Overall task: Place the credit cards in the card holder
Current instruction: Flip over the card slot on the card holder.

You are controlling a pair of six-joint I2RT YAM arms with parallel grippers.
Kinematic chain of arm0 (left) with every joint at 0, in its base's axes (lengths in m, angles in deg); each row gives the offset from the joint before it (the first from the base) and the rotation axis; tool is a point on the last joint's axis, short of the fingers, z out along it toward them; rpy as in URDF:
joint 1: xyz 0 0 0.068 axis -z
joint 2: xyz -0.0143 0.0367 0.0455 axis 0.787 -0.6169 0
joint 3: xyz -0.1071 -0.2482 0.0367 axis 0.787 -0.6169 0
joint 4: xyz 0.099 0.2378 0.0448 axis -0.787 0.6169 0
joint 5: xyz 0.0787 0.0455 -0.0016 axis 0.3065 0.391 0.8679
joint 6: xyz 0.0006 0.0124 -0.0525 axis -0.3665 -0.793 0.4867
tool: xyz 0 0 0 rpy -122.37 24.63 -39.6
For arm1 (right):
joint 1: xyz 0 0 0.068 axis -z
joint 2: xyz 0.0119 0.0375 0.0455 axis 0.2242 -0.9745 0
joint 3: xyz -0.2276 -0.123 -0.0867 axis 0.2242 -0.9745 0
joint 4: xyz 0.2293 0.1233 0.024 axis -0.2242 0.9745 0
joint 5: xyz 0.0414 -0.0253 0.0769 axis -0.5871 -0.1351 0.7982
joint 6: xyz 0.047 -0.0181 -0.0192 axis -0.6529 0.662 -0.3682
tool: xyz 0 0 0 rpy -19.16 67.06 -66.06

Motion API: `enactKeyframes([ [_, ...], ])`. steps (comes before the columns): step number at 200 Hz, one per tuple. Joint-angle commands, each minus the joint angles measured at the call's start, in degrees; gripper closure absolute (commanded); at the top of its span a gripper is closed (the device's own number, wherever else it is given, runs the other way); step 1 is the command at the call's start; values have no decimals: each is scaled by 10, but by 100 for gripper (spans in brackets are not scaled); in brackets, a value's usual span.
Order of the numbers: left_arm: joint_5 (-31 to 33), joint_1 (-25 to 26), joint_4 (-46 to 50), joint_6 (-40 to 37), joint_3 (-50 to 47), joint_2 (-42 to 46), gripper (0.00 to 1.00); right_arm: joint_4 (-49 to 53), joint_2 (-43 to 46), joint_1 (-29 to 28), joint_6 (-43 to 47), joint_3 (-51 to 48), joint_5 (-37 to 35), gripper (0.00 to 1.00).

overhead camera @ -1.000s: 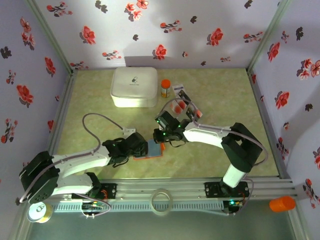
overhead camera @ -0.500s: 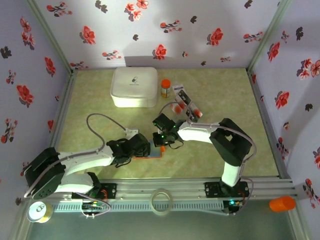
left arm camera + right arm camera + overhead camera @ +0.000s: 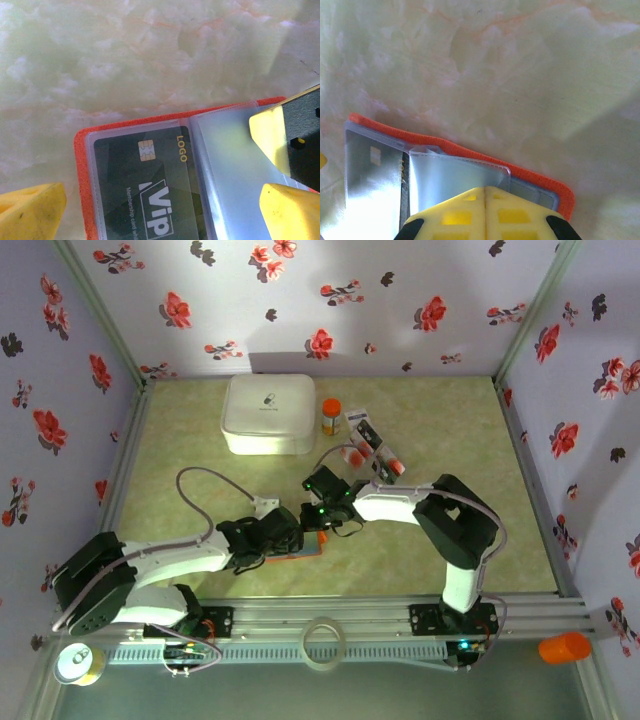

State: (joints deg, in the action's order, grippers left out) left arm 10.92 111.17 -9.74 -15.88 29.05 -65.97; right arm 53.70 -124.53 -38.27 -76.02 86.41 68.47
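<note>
The card holder [image 3: 215, 150] lies open at the near middle of the table [image 3: 440, 440], between the arms. Left of it, the left gripper [image 3: 283, 534] hangs with fingers wide apart, empty. One dark card [image 3: 145, 190] is already sleeved — "LOGO", "ViP", "Membership card". On the right, the right gripper [image 3: 485, 197] has just pressed its fingers together over a clear sleeve leaf [image 3: 455, 175] — likely parting it for the next card; whether plastic is pinched, I cannot tell.

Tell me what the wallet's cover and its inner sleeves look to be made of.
Wallet cover: orange-red, matte, finely dimpled along its edge; probably fabric or faux leather. Sleeves: clear flexible plastic, glossy; the dark card reads through one, another curls up.
</note>
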Motion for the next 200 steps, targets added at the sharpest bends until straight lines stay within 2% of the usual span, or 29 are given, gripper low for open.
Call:
enactKeyframes([
  [1,9,6,-15,9,-9,-7,0,-12,-10,1,-14,-8,13,92],
  [89,13,7,-20,15,-29,19,0,84,38,10,39,41,-31,93],
  [200,15,7,-19,16,-30,14,0,69,-4,16,38,40,-14,94],
])
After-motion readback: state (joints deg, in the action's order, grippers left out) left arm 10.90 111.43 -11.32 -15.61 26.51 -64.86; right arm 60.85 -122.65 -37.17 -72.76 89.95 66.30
